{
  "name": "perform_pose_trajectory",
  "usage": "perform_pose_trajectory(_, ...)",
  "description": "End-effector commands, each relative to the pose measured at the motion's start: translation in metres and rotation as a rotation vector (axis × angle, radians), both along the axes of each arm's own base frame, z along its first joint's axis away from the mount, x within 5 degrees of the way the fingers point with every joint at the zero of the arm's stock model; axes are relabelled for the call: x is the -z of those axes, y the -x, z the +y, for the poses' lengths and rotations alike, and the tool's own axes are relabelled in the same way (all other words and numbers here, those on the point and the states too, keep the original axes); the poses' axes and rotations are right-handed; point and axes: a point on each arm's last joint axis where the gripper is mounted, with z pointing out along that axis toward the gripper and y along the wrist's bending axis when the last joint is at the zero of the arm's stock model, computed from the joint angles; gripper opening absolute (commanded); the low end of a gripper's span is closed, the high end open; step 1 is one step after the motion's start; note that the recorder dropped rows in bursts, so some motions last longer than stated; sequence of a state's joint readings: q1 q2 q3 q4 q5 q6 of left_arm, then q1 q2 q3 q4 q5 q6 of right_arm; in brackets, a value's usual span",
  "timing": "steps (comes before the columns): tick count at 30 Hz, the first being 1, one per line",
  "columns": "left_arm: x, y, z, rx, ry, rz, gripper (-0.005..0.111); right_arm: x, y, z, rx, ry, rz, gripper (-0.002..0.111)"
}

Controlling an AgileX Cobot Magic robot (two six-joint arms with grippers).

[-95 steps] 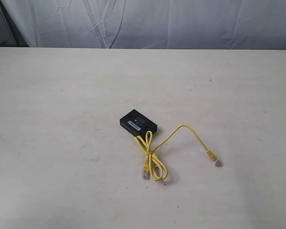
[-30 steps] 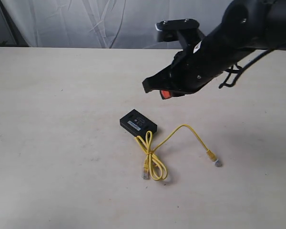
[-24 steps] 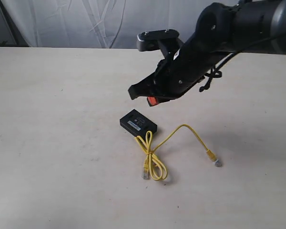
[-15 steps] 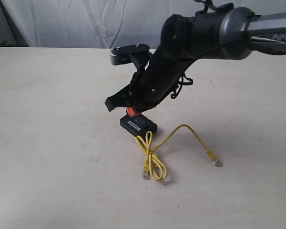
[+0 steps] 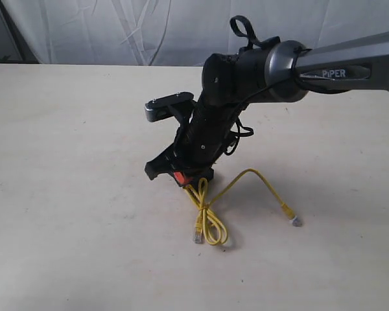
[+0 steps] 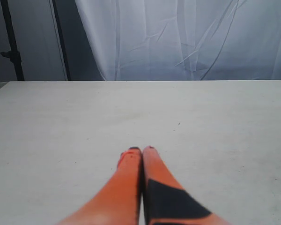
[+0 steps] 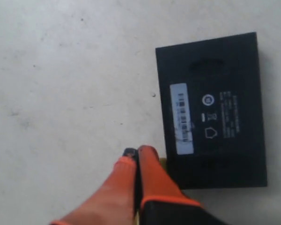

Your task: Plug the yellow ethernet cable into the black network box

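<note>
The black network box (image 7: pixel 213 110) lies flat on the table with its white label (image 7: pixel 181 119) facing up. My right gripper (image 7: pixel 138 151) is shut and empty, its orange tips low beside the box's edge, near one corner. In the exterior view the right gripper (image 5: pixel 178 177) and its arm cover most of the box. The yellow ethernet cable (image 5: pixel 207 210) lies loosely knotted just in front, with one plug (image 5: pixel 198 235) near the loop and the other plug (image 5: pixel 294 219) out to the right. My left gripper (image 6: pixel 141 150) is shut over bare table, away from both.
The pale table (image 5: pixel 65 194) carries only the box and cable. A white curtain (image 5: pixel 117 32) hangs behind the far edge. The right arm (image 5: pixel 279 65) stretches across from the right side, above the table's middle.
The right arm came in from the right and swung down and left until its shut tips reached the box. Box and cable have not moved.
</note>
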State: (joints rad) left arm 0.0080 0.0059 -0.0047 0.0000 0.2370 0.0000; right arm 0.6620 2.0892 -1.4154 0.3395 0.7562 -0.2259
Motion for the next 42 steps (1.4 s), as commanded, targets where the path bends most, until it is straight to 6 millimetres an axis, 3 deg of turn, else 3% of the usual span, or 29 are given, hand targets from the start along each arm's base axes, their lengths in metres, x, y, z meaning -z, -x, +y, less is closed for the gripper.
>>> perform_pose_trajectory(1, 0.001, 0.000, 0.000, -0.001, 0.000, -0.008, 0.000, 0.000, -0.004, -0.006, -0.078, 0.086, -0.067, 0.000)
perform_pose_trajectory(11, 0.001, 0.000, 0.000, -0.001, 0.000, -0.008, 0.000, 0.001, -0.013, -0.024, -0.088, 0.295, -0.170, 0.000)
perform_pose_trajectory(18, 0.001, 0.000, 0.000, -0.001, 0.000, -0.008, 0.000, 0.000, -0.015, -0.026, -0.013, 0.303, -0.173, 0.000)
perform_pose_trajectory(30, 0.001, 0.000, 0.000, -0.001, 0.000, -0.008, 0.000, -0.032, -0.014, -0.004, 0.154, -0.033, -0.190, 0.000)
perform_pose_trajectory(42, 0.001, 0.000, 0.000, -0.001, 0.000, -0.008, 0.000, 0.000, -0.015, 0.019, 0.245, -0.185, -0.089, 0.000)
